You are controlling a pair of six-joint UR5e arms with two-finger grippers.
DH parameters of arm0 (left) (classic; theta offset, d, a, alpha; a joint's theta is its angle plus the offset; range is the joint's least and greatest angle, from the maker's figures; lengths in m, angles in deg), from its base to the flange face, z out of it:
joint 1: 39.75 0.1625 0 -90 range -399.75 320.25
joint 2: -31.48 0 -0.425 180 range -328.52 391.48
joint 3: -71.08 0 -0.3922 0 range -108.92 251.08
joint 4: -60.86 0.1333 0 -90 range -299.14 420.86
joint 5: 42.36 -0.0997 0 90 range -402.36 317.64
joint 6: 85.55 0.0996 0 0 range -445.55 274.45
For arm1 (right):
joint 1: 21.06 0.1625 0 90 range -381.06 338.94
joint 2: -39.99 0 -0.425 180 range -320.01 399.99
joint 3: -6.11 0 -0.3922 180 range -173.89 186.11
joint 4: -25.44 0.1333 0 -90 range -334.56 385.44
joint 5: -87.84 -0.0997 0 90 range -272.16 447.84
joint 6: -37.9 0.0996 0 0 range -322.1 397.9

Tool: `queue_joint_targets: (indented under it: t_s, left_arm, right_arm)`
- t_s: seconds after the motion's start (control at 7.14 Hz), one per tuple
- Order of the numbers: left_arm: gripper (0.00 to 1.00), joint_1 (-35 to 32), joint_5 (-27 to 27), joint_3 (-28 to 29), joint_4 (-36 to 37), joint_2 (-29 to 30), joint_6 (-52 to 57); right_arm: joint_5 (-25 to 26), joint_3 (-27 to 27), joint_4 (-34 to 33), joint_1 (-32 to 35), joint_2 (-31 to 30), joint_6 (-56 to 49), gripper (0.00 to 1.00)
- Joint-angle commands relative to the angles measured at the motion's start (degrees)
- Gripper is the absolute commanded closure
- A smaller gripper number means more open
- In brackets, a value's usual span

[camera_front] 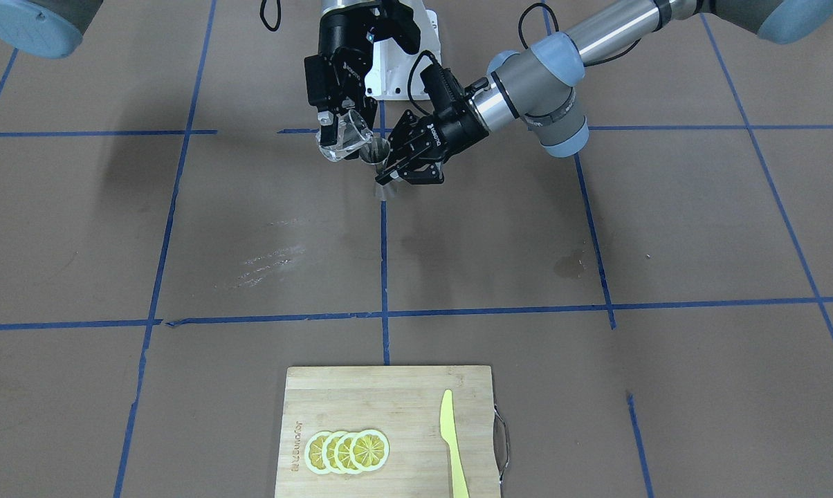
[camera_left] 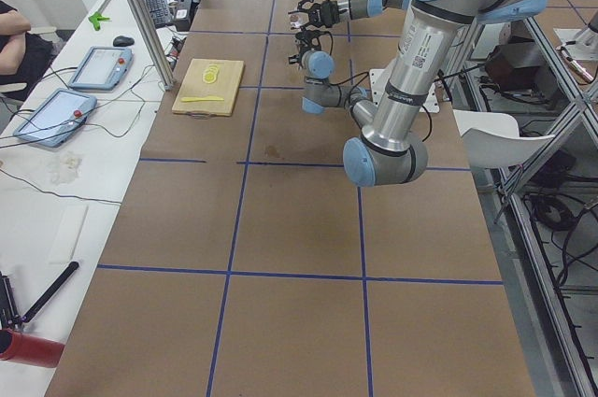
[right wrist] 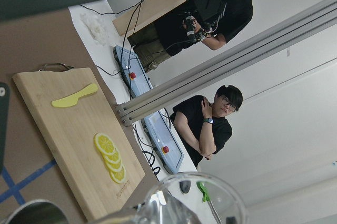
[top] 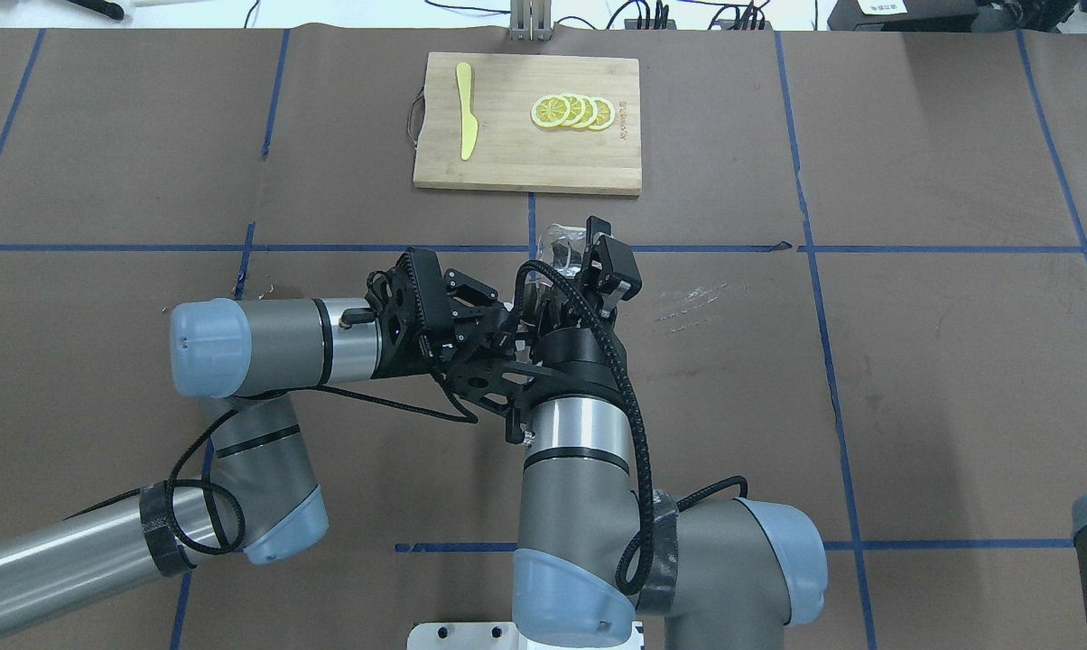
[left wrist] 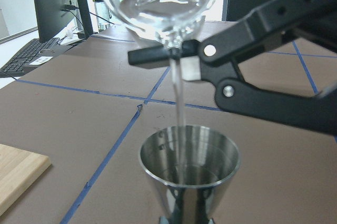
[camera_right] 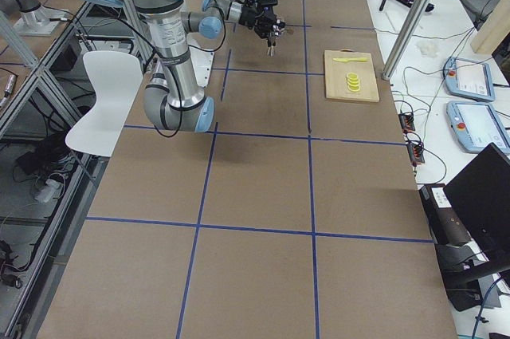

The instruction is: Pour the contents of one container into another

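The glass tumbler [camera_front: 344, 135] hangs tipped over above the middle of the table's robot side, its lip just over the open top cone of the steel jigger [camera_front: 375, 150], and both are held clear of the surface. Beneath them spreads the brown table [camera_front: 665, 242], crossed by blue tape lines [camera_front: 382, 277], with a dark damp patch [camera_front: 572, 263] and pale scuffs [camera_front: 264, 259] nearer the middle. The left arm [camera_front: 534, 90] reaches in from the side, and the right arm [top: 580, 469] stretches forward from the base. At the far edge from the robot lies a bamboo cutting board [camera_front: 396, 415] with a wire handle. The right gripper [camera_front: 335, 123] has its fingers about half open on the tumbler's wall. The left gripper [camera_front: 390, 173] is pinched on the jigger's narrow waist and keeps it upright. On the board, a yellow plastic knife [camera_front: 451, 443] lies near the handle side, apart from a row of four overlapping lemon slices [camera_front: 347, 451]. In the left wrist view a thin clear stream [left wrist: 179, 108] runs from the tumbler's lip down into the jigger's cup.
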Motion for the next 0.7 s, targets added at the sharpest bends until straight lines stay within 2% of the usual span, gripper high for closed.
queue_joint_targets:
  t_s: [0.0,0.56]
  left_arm:
    - [1.00,0.00,0.00,-0.31,-0.02,-0.30,0.00]
    - [1.00,0.00,-0.09,-0.31,0.06,-0.30,0.00]
  right_arm:
    - [0.49,0.04,-0.33,-0.10,0.11,-1.42,1.00]
    - [1.37,0.04,-1.56,-0.10,0.19,-4.15,1.00]
